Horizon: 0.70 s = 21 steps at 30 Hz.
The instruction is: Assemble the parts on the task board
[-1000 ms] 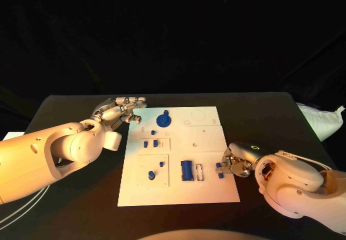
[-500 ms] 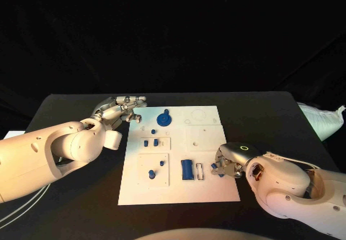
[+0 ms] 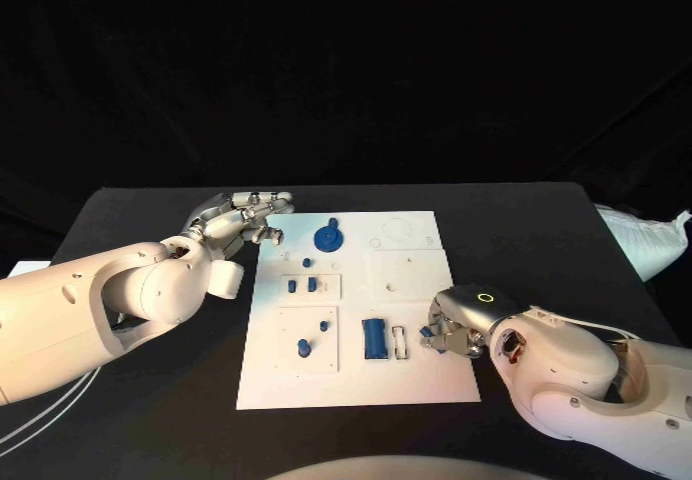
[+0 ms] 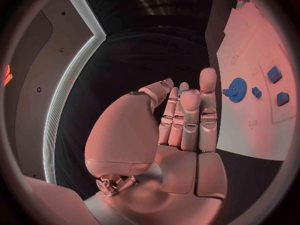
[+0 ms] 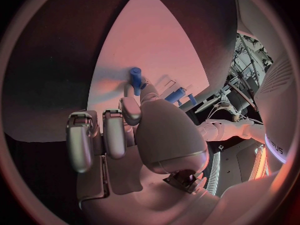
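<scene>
The white task board (image 3: 411,385) lies in the middle of the black table. On it are a blue gear (image 3: 329,239), a long blue block (image 3: 374,339) and several small blue parts such as one (image 3: 303,349). My right hand (image 3: 457,335) is at the board's right edge and pinches a small blue peg (image 3: 428,331), seen between its fingertips (image 5: 135,78) just above the board. My left hand (image 3: 240,218) hovers by the board's far left corner with straight fingers (image 4: 187,117) and holds nothing; the gear (image 4: 236,90) lies just beyond them.
A white bag (image 3: 643,240) sits at the table's right edge. A narrow open slot (image 3: 400,342) lies beside the long block. Bare black table (image 3: 159,390) stretches on both sides of the board.
My right hand has shifted a little to the left over the board's right edge, carrying the blue peg, and its arm has swung in. The left hand has stayed put.
</scene>
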Each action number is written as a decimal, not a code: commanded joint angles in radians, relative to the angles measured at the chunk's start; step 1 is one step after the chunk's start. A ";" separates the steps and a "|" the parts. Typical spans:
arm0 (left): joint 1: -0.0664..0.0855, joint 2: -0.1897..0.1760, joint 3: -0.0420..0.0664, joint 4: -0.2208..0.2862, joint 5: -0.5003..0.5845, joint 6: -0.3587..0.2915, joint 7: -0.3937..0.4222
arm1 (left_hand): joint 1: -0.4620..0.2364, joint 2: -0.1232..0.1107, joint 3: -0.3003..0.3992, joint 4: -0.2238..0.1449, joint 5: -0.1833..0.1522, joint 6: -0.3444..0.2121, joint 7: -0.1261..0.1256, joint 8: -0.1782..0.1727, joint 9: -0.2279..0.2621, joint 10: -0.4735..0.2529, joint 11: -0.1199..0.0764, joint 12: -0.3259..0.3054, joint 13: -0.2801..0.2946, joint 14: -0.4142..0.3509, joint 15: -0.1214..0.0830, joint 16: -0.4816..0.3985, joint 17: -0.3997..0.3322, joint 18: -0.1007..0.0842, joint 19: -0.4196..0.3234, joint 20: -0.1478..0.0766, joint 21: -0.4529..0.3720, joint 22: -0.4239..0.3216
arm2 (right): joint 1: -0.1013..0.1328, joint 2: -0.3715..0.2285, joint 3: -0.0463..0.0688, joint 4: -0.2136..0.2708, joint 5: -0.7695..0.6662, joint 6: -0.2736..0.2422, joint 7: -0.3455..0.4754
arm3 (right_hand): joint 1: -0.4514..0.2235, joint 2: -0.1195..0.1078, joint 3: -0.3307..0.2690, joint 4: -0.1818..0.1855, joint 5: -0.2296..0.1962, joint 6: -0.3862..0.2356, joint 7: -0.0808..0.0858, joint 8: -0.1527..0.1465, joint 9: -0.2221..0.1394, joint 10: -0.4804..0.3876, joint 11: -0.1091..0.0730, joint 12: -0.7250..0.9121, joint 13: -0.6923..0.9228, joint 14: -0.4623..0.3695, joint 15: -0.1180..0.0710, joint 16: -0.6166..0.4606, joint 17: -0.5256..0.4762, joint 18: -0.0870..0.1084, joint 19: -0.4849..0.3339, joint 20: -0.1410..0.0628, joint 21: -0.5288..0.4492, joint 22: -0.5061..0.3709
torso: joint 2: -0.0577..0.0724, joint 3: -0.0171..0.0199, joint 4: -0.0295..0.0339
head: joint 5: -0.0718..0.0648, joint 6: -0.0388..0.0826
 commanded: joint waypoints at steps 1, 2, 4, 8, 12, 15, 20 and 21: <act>0.000 0.001 0.000 0.001 0.003 0.017 0.005 | 0.000 0.012 -0.006 0.003 -0.004 -0.001 -0.003 0.005 0.000 -0.006 -0.001 0.004 0.001 -0.009 0.001 -0.005 -0.001 0.015 -0.008 0.001 -0.003 -0.001 | -0.021 -0.013 -0.017 -0.011 0.099 -0.004 -0.044 | 0.092 0.038 0.125 -0.086 -0.014 0.002 0.005 -0.009 -0.378 -0.002 -0.006 -0.010 -0.001 0.063 -0.006 0.005 0.052 -0.018 0.076 -0.004 0.005 0.228 | -0.001 0.0003 0.0004 | 0.000 -0.001; 0.000 0.002 0.000 0.001 0.003 0.017 0.005 | 0.000 0.012 -0.006 0.003 -0.004 -0.001 -0.003 0.005 0.000 -0.006 -0.001 0.004 0.001 -0.009 0.001 -0.005 -0.001 0.015 -0.008 0.001 -0.003 -0.001 | -0.020 -0.017 -0.015 -0.006 0.118 -0.025 -0.039 | 0.093 0.036 0.151 -0.093 -0.020 -0.001 0.009 -0.011 -0.376 -0.003 -0.003 -0.012 -0.002 0.063 -0.004 0.005 0.052 -0.018 0.076 -0.003 0.004 0.228 | 0.000 0.0001 0.0004 | 0.000 -0.001; -0.001 0.002 0.000 0.000 0.003 0.018 0.005 | 0.000 0.013 -0.007 0.002 -0.004 -0.001 -0.003 0.006 0.000 -0.007 -0.002 0.005 0.001 -0.010 0.001 -0.005 -0.003 0.016 -0.008 0.001 -0.006 -0.002 | -0.016 -0.026 -0.012 0.003 0.161 -0.066 -0.030 | 0.084 0.027 0.206 -0.103 -0.028 -0.004 0.014 -0.014 -0.373 -0.002 0.001 -0.016 -0.004 0.063 0.000 0.004 0.052 -0.018 0.076 0.000 0.004 0.228 | 0.000 -0.0003 0.0005 | 0.000 0.000; -0.001 0.002 0.000 0.000 0.003 0.018 0.005 | 0.000 0.014 -0.007 0.002 -0.004 -0.002 -0.003 0.006 0.000 -0.007 -0.002 0.005 0.001 -0.010 0.001 -0.005 -0.003 0.016 -0.008 0.001 -0.007 -0.003 | -0.004 -0.039 -0.009 0.017 0.246 -0.132 -0.011 | 0.037 -0.019 0.338 -0.125 -0.032 -0.005 0.015 -0.020 -0.365 -0.001 0.002 -0.020 -0.005 0.062 0.005 0.003 0.051 -0.018 0.075 0.007 0.003 0.228 | 0.000 -0.0006 0.0002 | 0.000 0.000; -0.001 0.003 0.000 0.000 0.003 0.018 0.004 | 0.000 0.014 -0.007 0.002 -0.004 -0.002 -0.003 0.006 0.000 -0.007 -0.002 0.005 0.001 -0.010 0.001 -0.005 -0.003 0.016 -0.008 0.001 -0.007 -0.003 | 0.008 -0.050 -0.006 0.033 0.324 -0.199 0.007 | -0.024 -0.055 0.416 -0.134 -0.039 -0.004 0.014 -0.021 -0.356 0.003 0.005 -0.019 -0.003 0.063 0.004 0.002 0.051 -0.017 0.074 0.008 0.002 0.227 | 0.000 -0.0006 0.0001 | 0.000 0.000; -0.001 0.003 0.000 0.001 0.003 0.018 0.004 | 0.000 0.014 -0.007 0.002 -0.004 -0.002 -0.003 0.006 0.000 -0.007 -0.002 0.005 0.001 -0.010 0.001 -0.005 -0.003 0.016 -0.008 0.001 -0.007 -0.003 | 0.014 -0.055 -0.005 0.041 0.365 -0.232 0.017 | -0.050 -0.068 0.432 -0.134 -0.042 -0.002 0.012 -0.020 -0.352 0.004 0.004 -0.017 -0.002 0.063 0.003 0.001 0.051 -0.017 0.074 0.007 0.002 0.227 | 0.001 -0.0009 0.0011 | -0.002 -0.001; -0.001 0.003 0.000 0.001 0.003 0.019 0.004 | 0.000 0.014 -0.007 0.002 -0.004 -0.002 -0.003 0.006 0.000 -0.007 -0.002 0.005 0.001 -0.010 0.001 -0.005 -0.003 0.016 -0.008 0.001 -0.007 -0.003 | 0.018 -0.055 -0.004 0.046 0.416 -0.252 0.025 | -0.075 -0.082 0.438 -0.134 -0.041 0.002 0.010 -0.018 -0.347 0.006 0.002 -0.016 -0.001 0.063 0.002 0.001 0.051 -0.017 0.074 0.007 0.002 0.227 | 0.000 -0.0016 0.0016 | 0.000 -0.003; -0.001 0.003 0.000 0.001 0.003 0.019 0.004 | 0.000 0.014 -0.007 0.002 -0.004 -0.002 -0.003 0.006 0.000 -0.007 -0.002 0.005 0.001 -0.010 0.001 -0.005 -0.003 0.016 -0.008 0.001 -0.007 -0.003 | 0.018 -0.054 -0.003 0.047 0.427 -0.256 0.027 | -0.080 -0.084 0.439 -0.134 -0.039 0.002 0.009 -0.018 -0.346 0.007 0.001 -0.015 0.000 0.063 0.002 0.001 0.051 -0.017 0.074 0.006 0.002 0.227 | 0.000 -0.0015 0.0019 | 0.000 -0.003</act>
